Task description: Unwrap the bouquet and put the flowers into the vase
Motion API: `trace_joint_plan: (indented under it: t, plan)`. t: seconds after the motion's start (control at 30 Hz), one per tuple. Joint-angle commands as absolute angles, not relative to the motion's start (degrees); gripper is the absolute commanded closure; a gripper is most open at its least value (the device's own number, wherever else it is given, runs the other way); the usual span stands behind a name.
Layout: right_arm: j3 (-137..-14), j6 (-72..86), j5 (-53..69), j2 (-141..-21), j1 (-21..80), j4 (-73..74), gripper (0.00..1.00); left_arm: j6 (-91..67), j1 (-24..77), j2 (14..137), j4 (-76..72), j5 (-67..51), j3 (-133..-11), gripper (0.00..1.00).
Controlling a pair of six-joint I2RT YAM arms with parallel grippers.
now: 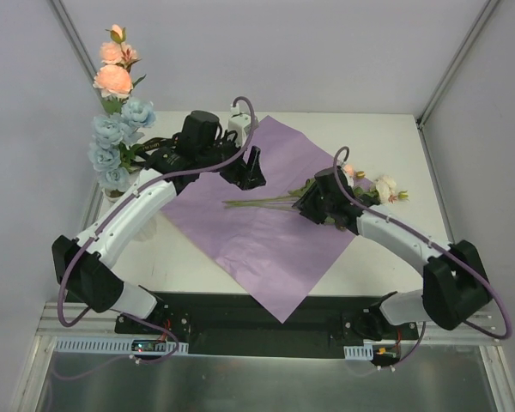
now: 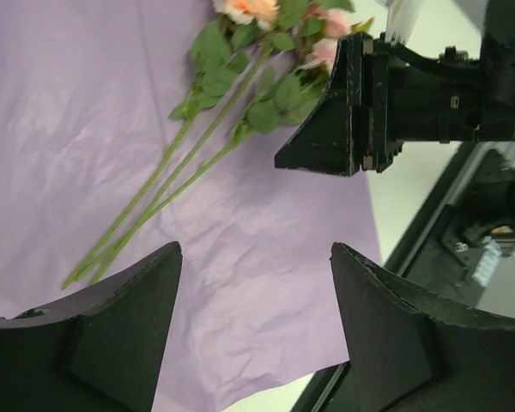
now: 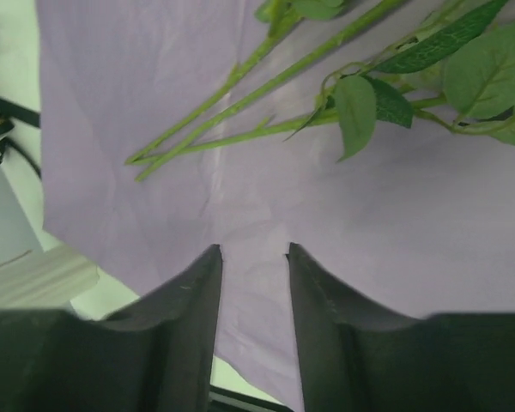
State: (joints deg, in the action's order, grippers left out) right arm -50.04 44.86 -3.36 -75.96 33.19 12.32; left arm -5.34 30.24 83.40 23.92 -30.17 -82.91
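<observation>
The purple paper (image 1: 266,223) lies spread flat on the table, no longer a bouquet. On it lie loose flowers, their green stems (image 1: 257,203) pointing left and pink and cream blooms (image 1: 382,187) to the right. More flowers (image 1: 116,129), peach and pale blue, stand upright at far left in the vase (image 1: 112,196), which is mostly hidden. My left gripper (image 1: 256,172) (image 2: 256,249) hangs open above the paper, apart from the stems (image 2: 154,197). My right gripper (image 1: 304,206) (image 3: 254,249) is open with narrowed jaws and only paper between them, just short of the stems (image 3: 240,103).
The right gripper's black fingers (image 2: 343,112) show close beside the leaves (image 2: 266,103) in the left wrist view. The paper's near corner overhangs the table's front edge (image 1: 279,313). Both arms arch over the paper.
</observation>
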Motion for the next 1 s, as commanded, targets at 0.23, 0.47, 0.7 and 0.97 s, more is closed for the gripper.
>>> trace_joint_plan:
  t: [0.23,0.47,0.7,0.97]
  plan:
    - [-63.01,64.76,-2.72,-96.48,33.05,8.18,0.82,3.78,34.36,78.49,27.25,-18.9,-80.68,0.3]
    - [-61.88,71.44,-3.6,-99.93,33.22,6.5,0.7,4.22,35.16,78.4,27.25,-16.35,-80.16,0.3]
    - [-59.94,75.49,-6.77,-100.37,33.05,5.89,0.64,3.43,35.16,78.14,27.16,-18.28,-80.33,0.29]
    - [-60.38,82.17,-4.75,-103.53,32.25,3.43,0.68,3.6,35.16,77.08,27.25,-18.11,-80.33,0.29]
